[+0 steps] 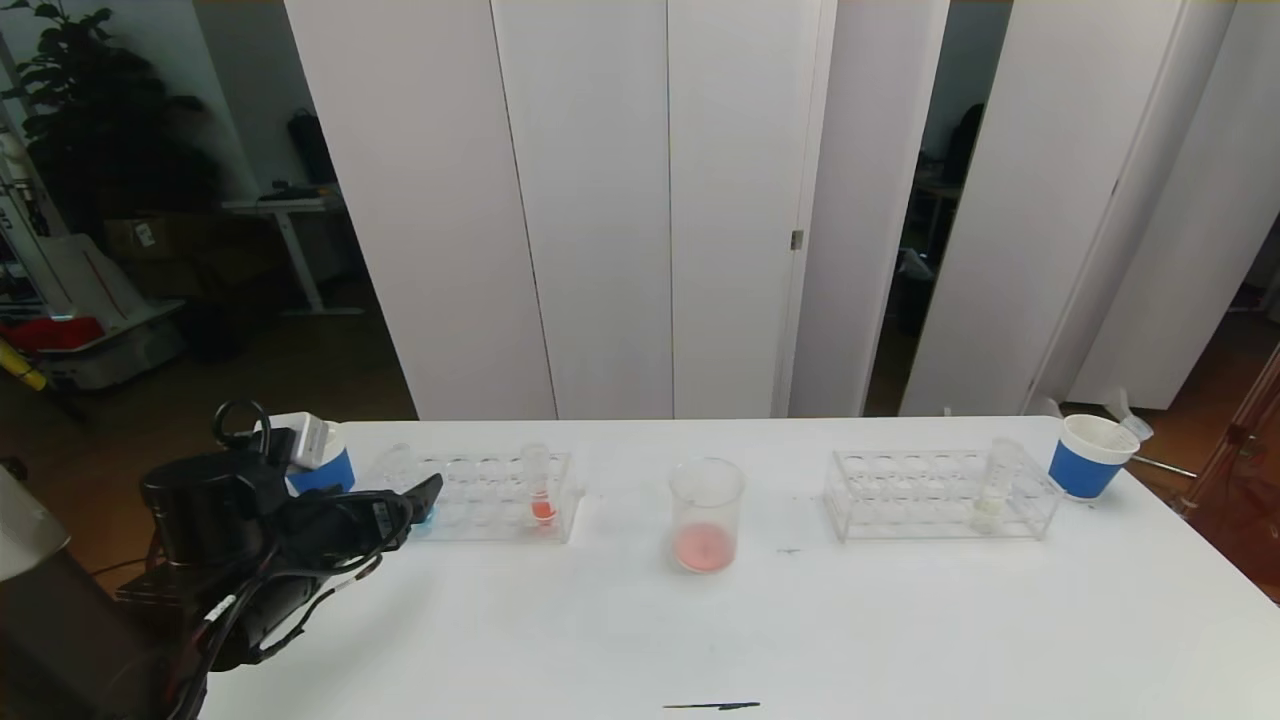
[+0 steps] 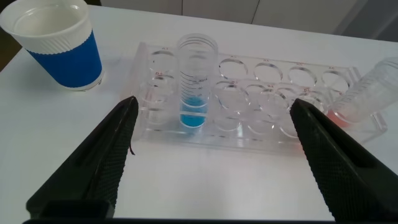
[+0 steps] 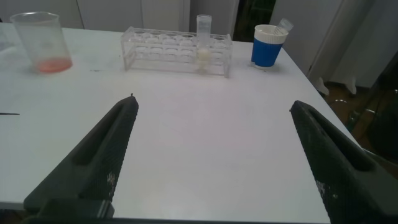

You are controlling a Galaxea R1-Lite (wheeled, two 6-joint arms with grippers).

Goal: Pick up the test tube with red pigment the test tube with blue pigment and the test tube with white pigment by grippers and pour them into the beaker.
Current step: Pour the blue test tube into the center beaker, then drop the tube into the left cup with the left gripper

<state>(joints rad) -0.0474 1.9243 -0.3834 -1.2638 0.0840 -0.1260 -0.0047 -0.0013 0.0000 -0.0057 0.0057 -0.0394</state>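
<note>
The test tube with blue pigment [image 2: 196,81] stands upright in the left clear rack [image 2: 261,127]. My left gripper [image 2: 214,104] is open and empty, just in front of the rack, with the blue tube off towards one finger. In the head view the left gripper [image 1: 420,503] hides most of that tube. A tube with a red bottom [image 1: 540,490] stands in the same rack. The beaker [image 1: 706,515] holds a little red liquid at mid-table. The test tube with white pigment [image 1: 995,490] stands in the right rack [image 1: 940,497]. My right gripper [image 3: 212,104] is open and empty over bare table.
A white cup with a blue band [image 1: 322,462] stands left of the left rack, close to my left arm. Another such cup [image 1: 1092,455] stands right of the right rack, near the table's right edge. A thin dark stick [image 1: 712,706] lies at the front edge.
</note>
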